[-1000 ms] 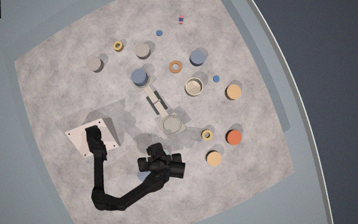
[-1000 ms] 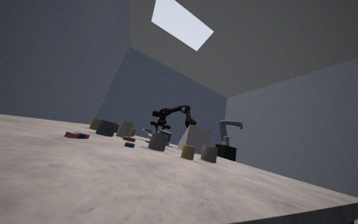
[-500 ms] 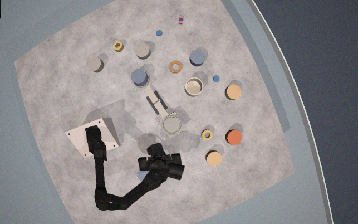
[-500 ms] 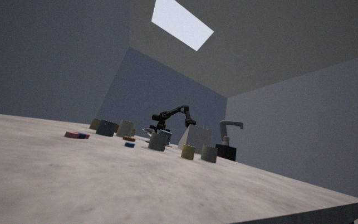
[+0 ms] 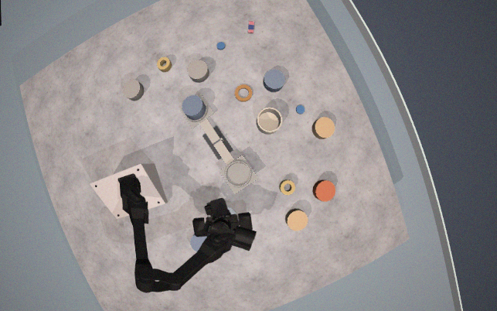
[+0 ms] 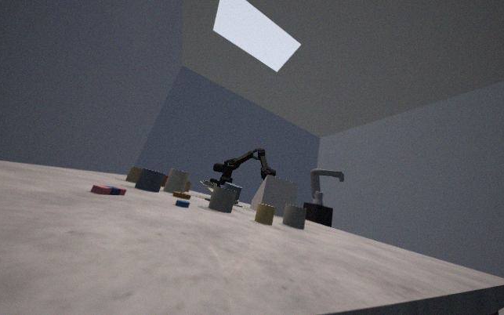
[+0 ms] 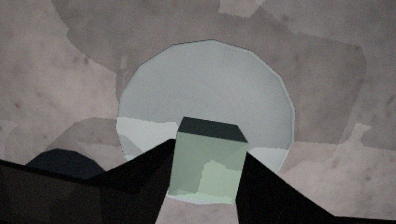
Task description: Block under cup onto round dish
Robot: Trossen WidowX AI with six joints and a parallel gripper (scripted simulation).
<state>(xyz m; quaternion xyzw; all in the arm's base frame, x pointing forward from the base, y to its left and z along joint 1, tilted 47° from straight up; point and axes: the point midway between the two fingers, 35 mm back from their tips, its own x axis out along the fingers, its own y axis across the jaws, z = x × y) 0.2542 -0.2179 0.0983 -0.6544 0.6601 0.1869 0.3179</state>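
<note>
In the top view, from the left: one blue cup (image 5: 193,106) (image 6: 233,190) stands on the far end of the balance (image 5: 225,152) (image 6: 208,183). Leave this cup undisturbed. A second blue cup (image 5: 197,243) (image 7: 65,162) is off the balance, partly hidden by the arm, beside the dish and not above it. To its right, the tool (image 5: 221,224) (image 6: 220,184) (image 7: 206,152) is clamped on the green block (image 7: 208,167). In the wrist view, the block appears over the near part of the round dish (image 5: 232,211) (image 7: 210,80); contact cannot be confirmed. At the right, the other pan is bare.

Step in hand: placement of the block. Next, centre the block if required, lower until seated, open the tool, then retract straight up. Caution: release near the rim may tip the block off; a sideways exit may strike the nearby cup.
</note>
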